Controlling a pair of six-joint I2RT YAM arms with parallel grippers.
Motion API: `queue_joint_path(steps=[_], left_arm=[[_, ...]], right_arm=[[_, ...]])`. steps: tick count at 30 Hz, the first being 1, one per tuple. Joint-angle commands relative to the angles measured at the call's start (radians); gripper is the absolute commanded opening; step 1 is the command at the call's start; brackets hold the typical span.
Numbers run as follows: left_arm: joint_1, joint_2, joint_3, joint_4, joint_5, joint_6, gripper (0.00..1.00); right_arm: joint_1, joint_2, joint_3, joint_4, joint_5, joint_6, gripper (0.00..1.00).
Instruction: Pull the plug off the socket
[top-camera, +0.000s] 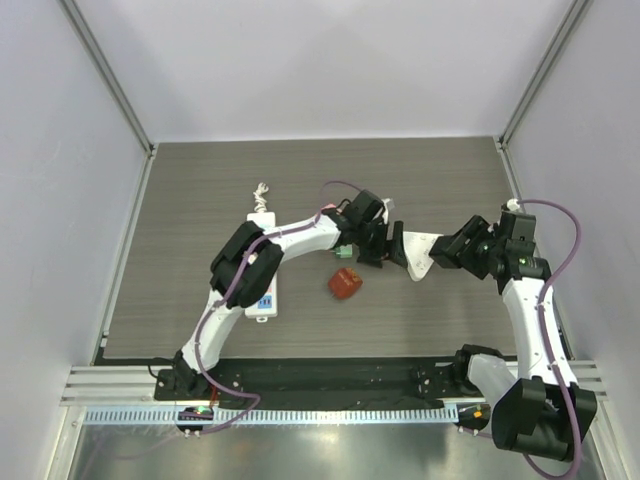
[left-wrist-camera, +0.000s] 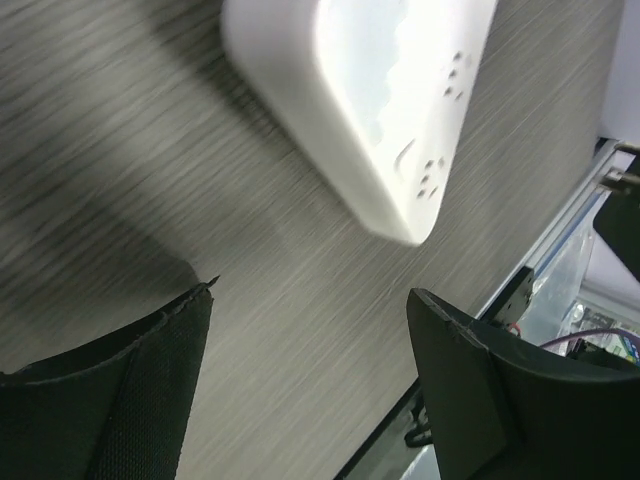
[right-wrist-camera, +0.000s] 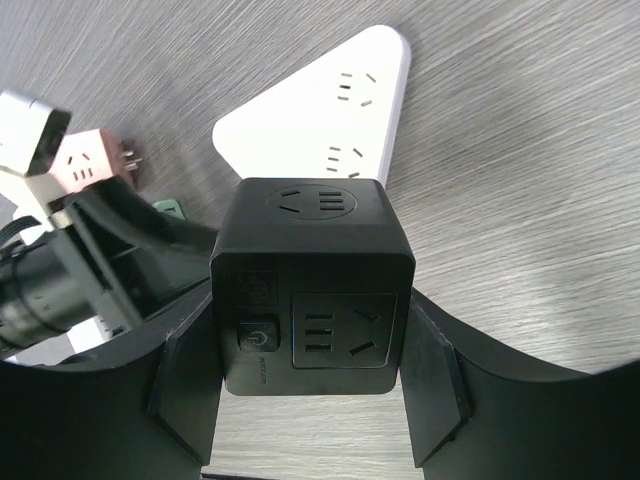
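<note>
My right gripper is shut on a black cube socket, its fingers pressed on the cube's two sides. The cube covers the near corner of a white triangular socket that lies flat on the table; I cannot tell whether they are joined. In the top view the right gripper is at the triangle's right side. My left gripper is at its left side, open and empty. In the left wrist view its jaws stand wide apart over bare table, with the triangular socket just beyond them.
A red plug-like object lies in front of the left gripper. A white power strip lies under the left arm. A pink adapter, a white one and a green piece are by the left gripper.
</note>
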Motion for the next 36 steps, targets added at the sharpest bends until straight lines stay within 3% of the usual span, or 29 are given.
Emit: queue_joint_path(steps=[1,6,12,15,20,25,28,31,32,35,36], left_arm=[[0.036,-0.145,-0.072,-0.05,-0.011,0.051,0.79],[0.093,-0.37,-0.205,-0.004,-0.003,0.053,0.79],[0.157,-0.565,-0.291,0.013,0.008,0.04,0.79],[0.188,-0.642,-0.334,0.027,0.019,0.029,0.79],[0.223,-0.708,-0.382,0.046,0.057,0.023,0.8],[0.223,-0.753,-0.44,0.099,0.081,-0.018,0.8],[0.223,-0.767,-0.471,0.14,0.106,-0.044,0.8],[0.223,-0.787,-0.514,0.175,0.118,-0.064,0.8],[0.223,-0.8,-0.533,0.18,0.118,-0.064,0.8],[0.223,-0.825,-0.57,0.185,0.117,-0.064,0.8],[0.225,-0.849,-0.601,0.185,0.118,-0.064,0.8]], right_arm=[[0.029,-0.033,0.014,0.031,-0.021,0.014,0.01],[0.144,-0.029,-0.028,0.065,-0.056,0.046,0.01],[0.432,0.045,-0.101,0.206,-0.056,0.12,0.01],[0.519,0.045,-0.127,0.235,-0.053,0.151,0.01],[0.582,0.07,-0.253,0.407,-0.24,0.189,0.04],[0.726,0.154,-0.296,0.56,-0.217,0.232,0.11],[0.756,0.212,-0.313,0.672,-0.242,0.277,0.22],[0.757,0.252,-0.31,0.677,-0.217,0.28,0.36],[0.758,0.251,-0.308,0.666,-0.196,0.277,0.51],[0.758,0.242,-0.301,0.619,-0.153,0.245,0.75],[0.758,0.235,-0.301,0.61,-0.145,0.237,0.89]])
